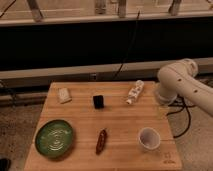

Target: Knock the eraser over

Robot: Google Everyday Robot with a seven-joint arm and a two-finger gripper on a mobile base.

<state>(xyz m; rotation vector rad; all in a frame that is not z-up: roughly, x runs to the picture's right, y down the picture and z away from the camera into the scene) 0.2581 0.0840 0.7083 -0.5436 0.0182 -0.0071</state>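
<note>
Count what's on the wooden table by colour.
White or pale: 3 (labelled bottle, cup, squarish lump)
Black: 1 (small rectangular eraser)
Green: 1 (round plate)
Reddish-brown: 1 (long thin item)
Total: 6
Arm at table's right edge; gripper in view.

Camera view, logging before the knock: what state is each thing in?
eraser: on the table, nothing touching it; whether upright is unclear.
white bottle: lying on its side.
cup: upright, mouth up.
green plate: flat on the table.
reddish oblong thing: lying flat.
arm: beside the table's right edge.
end effector: in view.
</note>
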